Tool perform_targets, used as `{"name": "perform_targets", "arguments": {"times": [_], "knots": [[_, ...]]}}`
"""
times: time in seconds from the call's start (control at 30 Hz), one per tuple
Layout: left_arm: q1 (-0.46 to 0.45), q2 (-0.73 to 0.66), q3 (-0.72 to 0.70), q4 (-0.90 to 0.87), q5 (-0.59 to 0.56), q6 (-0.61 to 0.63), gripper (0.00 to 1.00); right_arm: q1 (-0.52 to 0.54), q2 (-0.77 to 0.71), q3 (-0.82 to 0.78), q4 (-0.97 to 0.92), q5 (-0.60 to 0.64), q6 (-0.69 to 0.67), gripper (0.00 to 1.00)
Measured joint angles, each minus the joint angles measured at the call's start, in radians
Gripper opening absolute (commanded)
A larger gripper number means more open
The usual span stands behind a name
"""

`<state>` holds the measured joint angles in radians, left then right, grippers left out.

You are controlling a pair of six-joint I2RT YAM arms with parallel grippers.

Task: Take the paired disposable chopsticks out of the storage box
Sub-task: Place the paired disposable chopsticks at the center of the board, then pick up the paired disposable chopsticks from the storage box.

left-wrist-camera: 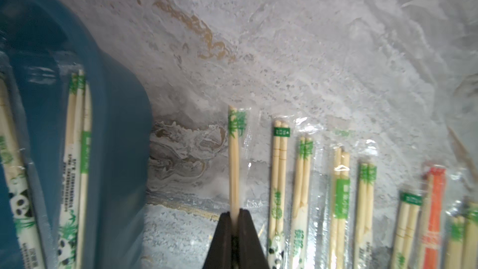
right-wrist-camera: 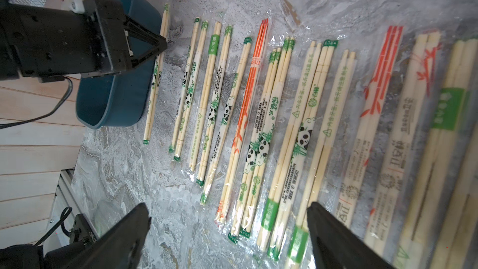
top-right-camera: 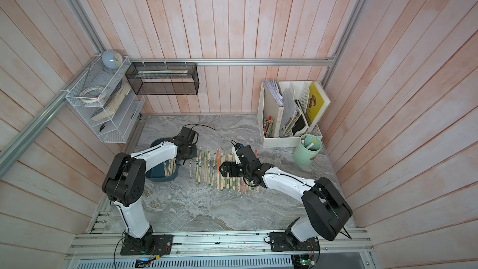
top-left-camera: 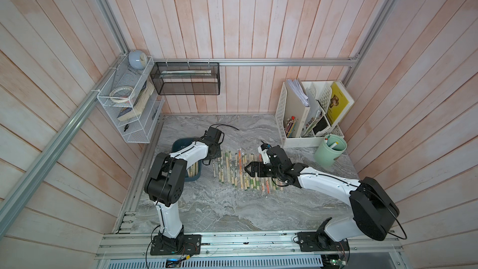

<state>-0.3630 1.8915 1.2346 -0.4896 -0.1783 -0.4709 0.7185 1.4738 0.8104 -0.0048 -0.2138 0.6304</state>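
**Most pairs out, a few left in the box**

Long row of paired disposable chopsticks (top-left-camera: 240,170) on the table (top-left-camera: 207,208), right of the storage box (right-wrist-camera: 124,94). Left gripper (left-wrist-camera: 234,218) is pinched on one more pair (left-wrist-camera: 234,164) just right of the box. Right gripper (right-wrist-camera: 229,205) hangs over the row, jaws wide and empty. Several pairs (left-wrist-camera: 77,151) lie inside the box; judged well past halfway.

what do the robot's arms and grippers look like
The left arm and right arm have glossy white shells with bulky black joints. Thin black cables run along them. The left gripper and right gripper are black, with open-framed triangular fingers tapering to tips.
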Motion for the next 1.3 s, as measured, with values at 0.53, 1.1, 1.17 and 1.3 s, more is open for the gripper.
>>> {"name": "perform_targets", "arguments": {"times": [0.53, 1.1, 1.17, 1.3], "knots": [[0.002, -0.024, 0.002, -0.033, 0.039, -0.031, 0.52, -0.011, 0.048, 0.031, -0.023, -0.004, -0.004, 0.97], [0.327, -0.067, 0.040, -0.100, 0.024, 0.011, 0.49, -0.013, 0.283, 0.403, -0.115, -0.076, -0.027, 0.97], [0.328, -0.041, 0.040, -0.103, 0.023, 0.018, 0.49, -0.012, 0.306, 0.424, -0.124, -0.085, -0.027, 0.97], [0.340, -0.016, 0.031, -0.105, 0.020, 0.018, 0.48, -0.011, 0.341, 0.455, -0.132, -0.102, -0.027, 0.97]]}}
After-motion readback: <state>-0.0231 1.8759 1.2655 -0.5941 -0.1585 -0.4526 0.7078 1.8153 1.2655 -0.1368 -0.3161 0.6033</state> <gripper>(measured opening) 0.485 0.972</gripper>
